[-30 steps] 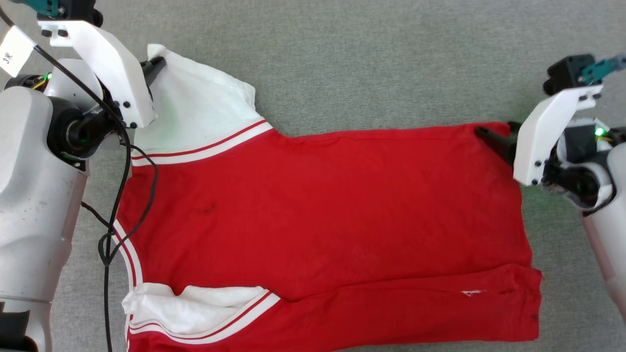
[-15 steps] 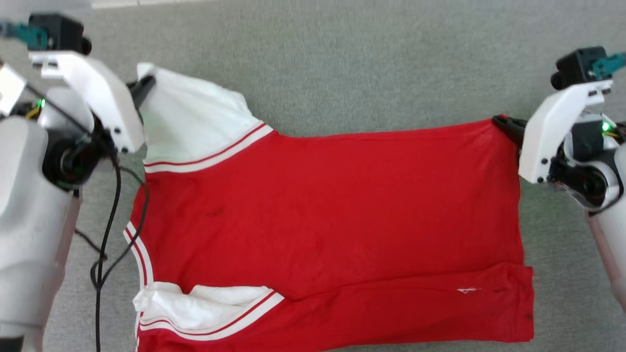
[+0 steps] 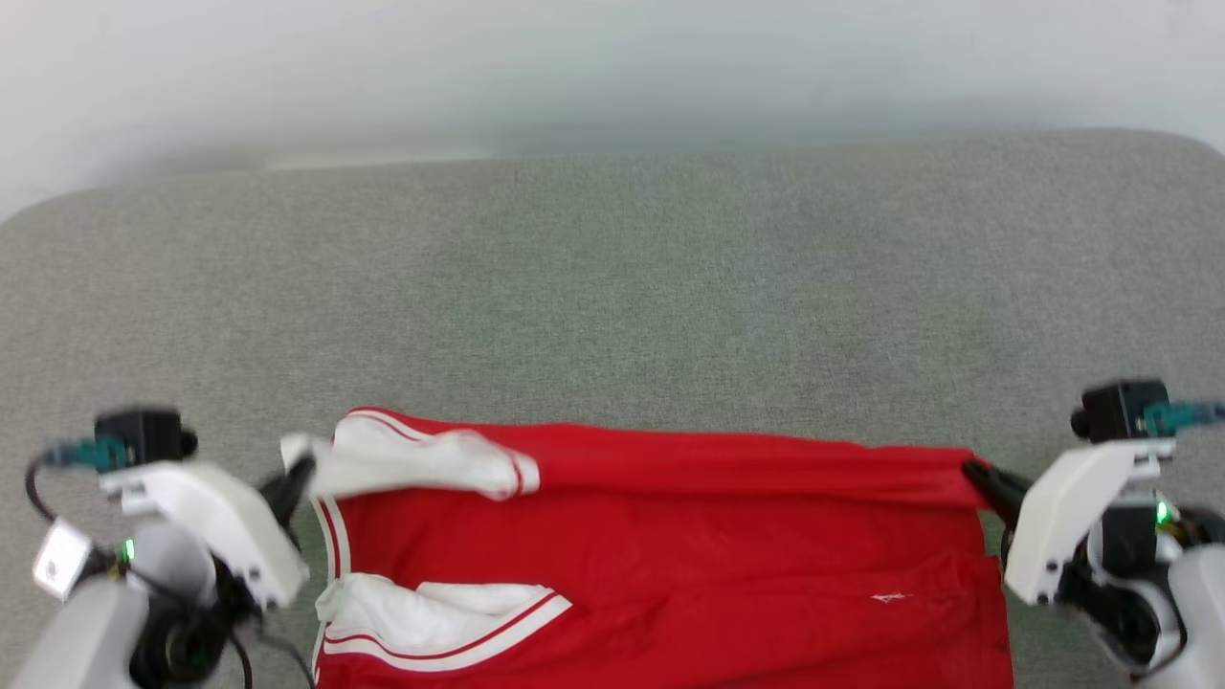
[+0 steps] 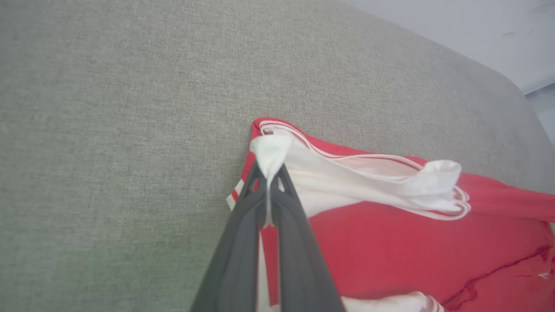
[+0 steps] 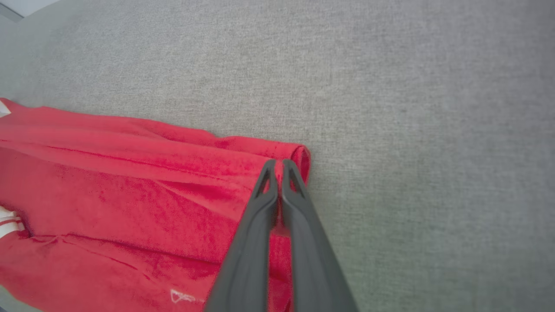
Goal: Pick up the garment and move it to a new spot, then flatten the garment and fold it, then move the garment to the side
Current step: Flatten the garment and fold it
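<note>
The garment [image 3: 670,545], a red shirt with white sleeves and striped trim, lies plain red side up at the near edge of the grey surface, its far edge lifted and pulled toward me. My left gripper [image 3: 299,471] is shut on the white sleeve [image 4: 277,149] at the garment's far-left corner. My right gripper [image 3: 974,469] is shut on the red hem corner [image 5: 299,154] at the far right. A second white sleeve [image 3: 431,608] lies folded at the near left. The garment [image 5: 130,186] is held fairly straight between the two grips.
A grey fabric surface [image 3: 612,287] stretches away from the shirt to a rounded far edge, with a pale wall [image 3: 612,67] behind it. A black cable [image 3: 244,660] hangs by my left arm.
The head camera has tilted up, showing the far edge and wall. Both grippers have drawn the shirt's far edge toward the near side, folding it over; the spread-out red area is now much shorter.
</note>
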Controlling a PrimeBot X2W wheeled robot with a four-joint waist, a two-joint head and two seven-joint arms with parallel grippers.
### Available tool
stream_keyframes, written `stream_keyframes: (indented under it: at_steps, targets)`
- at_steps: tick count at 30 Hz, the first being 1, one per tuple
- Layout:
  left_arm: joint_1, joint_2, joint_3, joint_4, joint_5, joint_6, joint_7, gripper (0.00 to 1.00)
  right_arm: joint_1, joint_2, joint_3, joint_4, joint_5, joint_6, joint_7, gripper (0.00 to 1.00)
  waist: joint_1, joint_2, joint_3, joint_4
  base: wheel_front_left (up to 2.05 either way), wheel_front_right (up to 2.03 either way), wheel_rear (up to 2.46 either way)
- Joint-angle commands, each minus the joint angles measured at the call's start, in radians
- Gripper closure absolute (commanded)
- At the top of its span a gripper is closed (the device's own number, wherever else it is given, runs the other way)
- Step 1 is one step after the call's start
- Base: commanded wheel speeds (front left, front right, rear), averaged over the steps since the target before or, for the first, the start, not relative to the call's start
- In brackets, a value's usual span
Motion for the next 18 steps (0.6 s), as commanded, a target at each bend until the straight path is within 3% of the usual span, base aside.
stream_keyframes:
  at_steps: [1,9,13,14,15,16,18]
  targets:
    - [0.059,0.001,0.011,-0.025,-0.008,0.02,-0.013,1.0,0.045,0.01,-0.02,-0.009,-0.012,-0.001,-0.017,1.0,0.0001,-0.0001,-0.016,0.006,0.0,0.0,0.0]
    - [0.291,-0.012,0.025,-0.107,-0.059,0.09,-0.008,1.0,0.183,0.068,-0.078,0.0,-0.022,-0.001,-0.062,1.0,0.0001,-0.0001,-0.04,-0.006,0.0,0.0,0.0]
    - [0.345,-0.039,0.008,-0.111,-0.074,0.1,-0.005,1.0,0.213,0.089,-0.071,0.005,-0.021,0.0,-0.075,1.0,0.0001,-0.0001,-0.039,-0.015,0.0,0.0,0.0]
    - [0.352,-0.049,0.002,-0.109,-0.075,0.099,-0.009,1.0,0.219,0.097,-0.069,0.004,-0.018,0.0,-0.084,0.75,0.0001,-0.0001,-0.039,-0.016,0.0,0.0,0.0]
    - [0.358,-0.054,-0.007,-0.102,-0.07,0.094,-0.01,0.6,0.227,0.1,-0.066,0.002,-0.02,0.0,-0.096,0.0,0.0001,-0.0001,-0.039,-0.017,0.0,0.0,0.0]
    - [0.354,-0.057,-0.011,-0.097,-0.058,0.089,-0.025,0.0,0.232,0.103,-0.065,-0.003,-0.028,0.0,-0.116,0.0,0.0001,-0.0001,-0.039,-0.018,0.0,0.0,0.0]
    - [0.334,-0.072,-0.018,-0.095,-0.036,0.087,-0.06,0.0,0.24,0.116,-0.069,-0.017,-0.037,0.0,-0.164,0.0,0.0001,-0.0001,-0.042,-0.017,0.0,0.0,0.0]
